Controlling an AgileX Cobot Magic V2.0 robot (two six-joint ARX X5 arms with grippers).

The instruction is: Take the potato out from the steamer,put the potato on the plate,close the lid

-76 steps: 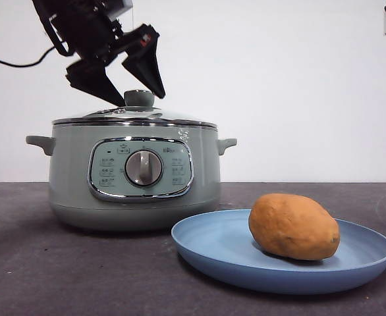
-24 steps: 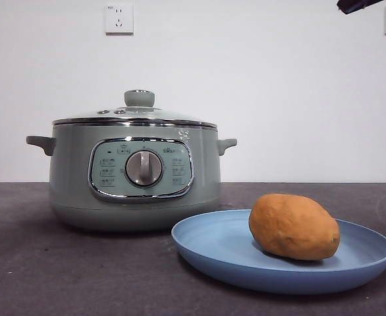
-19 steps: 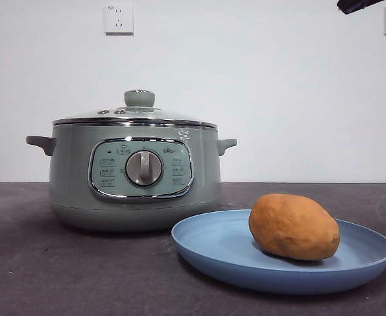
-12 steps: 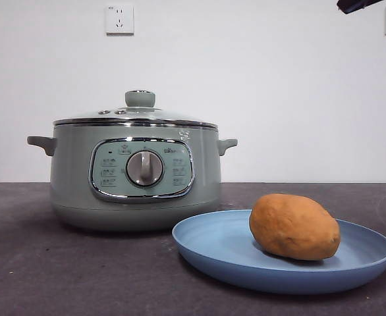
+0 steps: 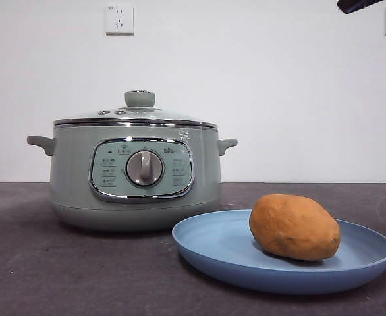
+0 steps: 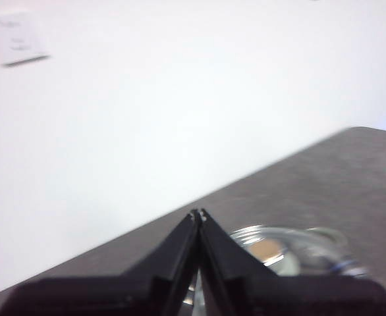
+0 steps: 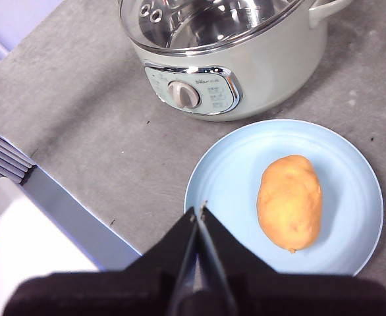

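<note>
The steamer [image 5: 135, 174] stands on the table [image 5: 61, 263] with the lid [image 5: 137, 113] seated on it. Just beside it the plate [image 5: 206, 247] carries the potato [image 5: 294, 226]. The left gripper [image 6: 198, 214] and right gripper [image 7: 198, 212] hang aloft, jaws pressed together, empty.

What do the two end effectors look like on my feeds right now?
Both are matte black. The left end effector has two flat wedge-shaped jaws that taper to thin tips. The right end effector looks the same. No cables or markings show.
</note>
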